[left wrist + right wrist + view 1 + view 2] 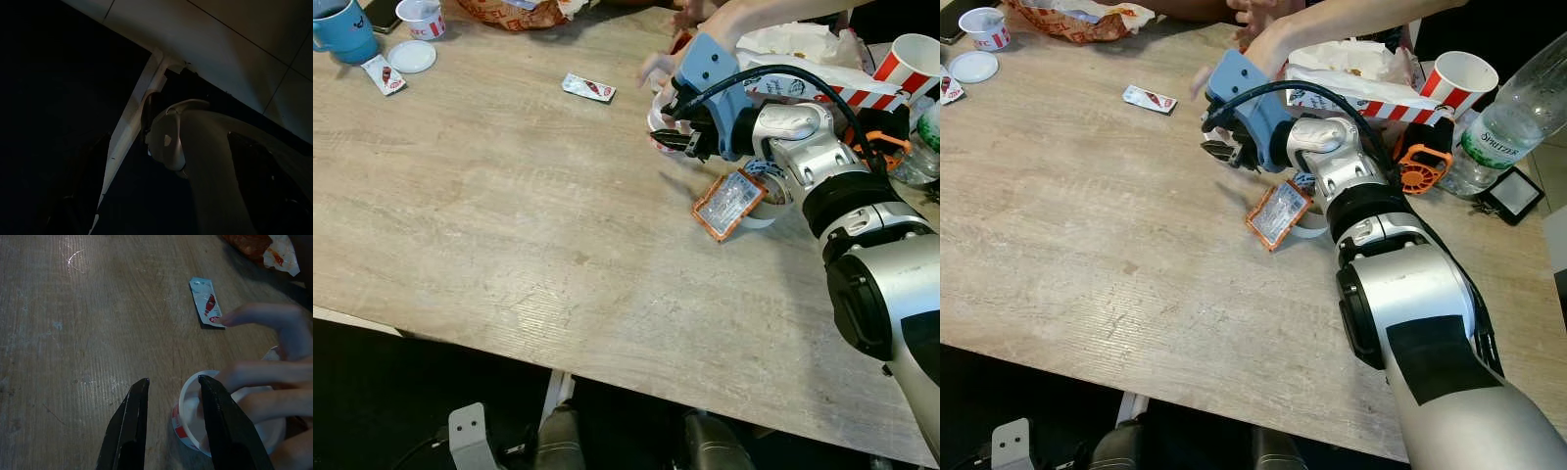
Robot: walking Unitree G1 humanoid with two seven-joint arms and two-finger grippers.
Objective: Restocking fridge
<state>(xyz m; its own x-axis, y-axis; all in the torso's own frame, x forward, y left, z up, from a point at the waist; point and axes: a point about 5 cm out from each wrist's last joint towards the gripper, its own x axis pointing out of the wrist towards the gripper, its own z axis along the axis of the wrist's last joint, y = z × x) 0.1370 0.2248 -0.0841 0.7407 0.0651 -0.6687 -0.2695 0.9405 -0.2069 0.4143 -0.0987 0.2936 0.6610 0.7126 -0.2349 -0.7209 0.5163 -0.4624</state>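
Fingers (128,431) on the right gripper (171,423) stand a narrow gap apart with nothing between them, one of them just over the rim of a small white cup (193,416) that a person's hand (264,382) is holding on the wooden table (509,196).

Sweeping from the left now: at the far left corner sits a blue mug (342,29), a round white lid (412,56) beside it, a small KFC pot (422,17) behind, and a ketchup sachet (384,73) lying near the mug. Further right, a second sachet (588,88) lies flat on bare wood, apart from everything. Then comes the action: right gripper and hand meet at the cup, far side of the table. Just nearer lies an orange-edged flat packet (728,204), leaning on a roll of tape. To the far right, a striped paper cup (1459,80) and a water bottle (1513,117) stand among food wrappers.

The left arm hangs idle below the table; its wrist view is too dark to tell how its fingers stand.

No fridge in sight, so I'd judge this as the gathering step, a handover of the cup. Next, the fingers need to straddle the cup wall squarely and close once the hand lets go; closing early risks pinching the person.
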